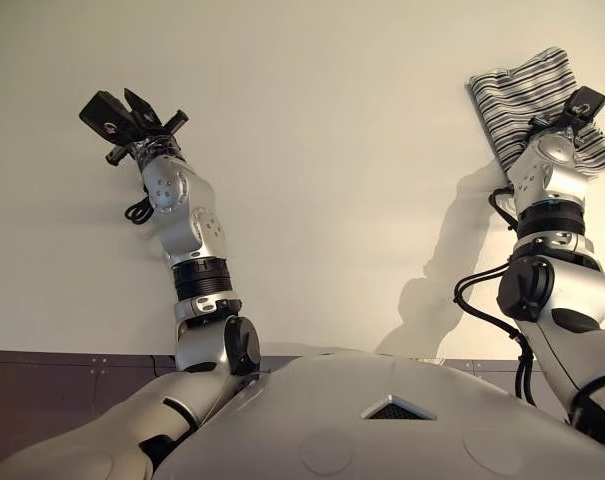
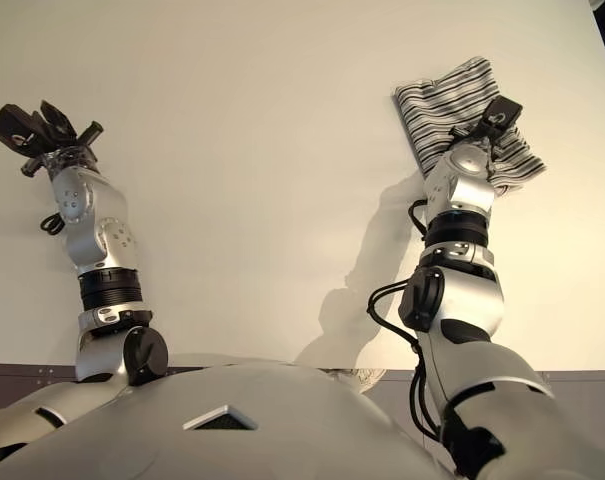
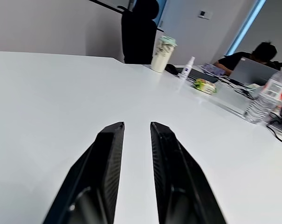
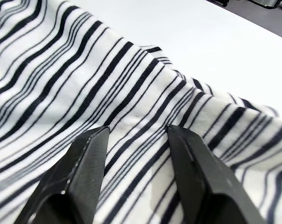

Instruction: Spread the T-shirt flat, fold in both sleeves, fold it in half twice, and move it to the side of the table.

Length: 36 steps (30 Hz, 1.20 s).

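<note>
The T-shirt [image 1: 522, 90], white with black stripes, lies folded into a small bundle at the far right of the white table [image 1: 332, 150]. My right gripper [image 1: 572, 112] rests on top of the bundle's near right part. In the right wrist view its fingers [image 4: 92, 154] stand apart over the striped cloth [image 4: 61, 60], with a low ridge of fabric between them. My left gripper [image 1: 147, 108] is at the far left, over bare table and well away from the shirt. Its two black fingers [image 3: 110, 154] show a narrow gap with nothing in it.
Past the left gripper, at the table's far end, stand a cup [image 3: 162, 53], a small spray bottle [image 3: 186, 68], a water bottle [image 3: 266, 95] and a laptop [image 3: 258, 71]. The table's near edge [image 1: 82, 352] runs just in front of me.
</note>
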### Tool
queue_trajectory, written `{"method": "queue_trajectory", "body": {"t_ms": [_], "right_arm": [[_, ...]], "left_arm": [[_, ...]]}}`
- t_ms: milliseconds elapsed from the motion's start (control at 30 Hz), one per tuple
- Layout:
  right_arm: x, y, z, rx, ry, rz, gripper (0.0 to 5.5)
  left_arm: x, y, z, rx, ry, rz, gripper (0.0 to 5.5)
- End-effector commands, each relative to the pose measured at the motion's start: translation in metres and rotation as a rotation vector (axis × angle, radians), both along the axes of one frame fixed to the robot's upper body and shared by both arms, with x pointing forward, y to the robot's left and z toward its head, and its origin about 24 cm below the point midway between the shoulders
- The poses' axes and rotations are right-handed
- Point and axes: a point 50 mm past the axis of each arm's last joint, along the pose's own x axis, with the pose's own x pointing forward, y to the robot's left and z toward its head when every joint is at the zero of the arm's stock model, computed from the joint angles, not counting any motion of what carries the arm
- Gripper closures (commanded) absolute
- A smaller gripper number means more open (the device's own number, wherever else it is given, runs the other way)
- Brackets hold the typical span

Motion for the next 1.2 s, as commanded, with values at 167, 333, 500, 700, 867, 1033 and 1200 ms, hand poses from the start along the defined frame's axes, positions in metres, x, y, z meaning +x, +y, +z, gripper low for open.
{"method": "queue_trajectory", "body": {"t_ms": [167,333,500,700,867,1033,1200], "right_arm": [[0.033,0.045,0.049,-0.117,-0.267,0.240,3.23],[0.032,0.104,0.072,-0.197,-0.423,0.449,3.23],[0.018,0.183,0.094,-0.206,-0.575,0.761,3.23],[-0.008,0.213,0.086,-0.252,-0.630,0.816,3.23],[-0.005,0.210,0.087,-0.228,-0.628,0.745,3.18],[-0.007,0.203,0.077,-0.229,-0.600,0.702,3.18],[0.004,0.196,0.085,-0.221,-0.614,0.669,2.77]], "left_arm": [[-0.003,-0.029,0.023,0.103,-0.062,-0.087,4.47],[0.028,-0.051,0.052,0.133,-0.126,-0.226,4.47],[0.043,-0.045,0.057,0.096,-0.107,-0.222,4.47],[0.050,-0.071,0.072,0.248,-0.139,-0.422,4.47],[0.043,-0.095,0.073,0.522,-0.144,-0.572,3.74],[0.032,-0.114,0.067,0.536,-0.135,-0.645,3.10],[0.040,-0.130,0.068,0.468,-0.147,-0.649,2.70]]}}
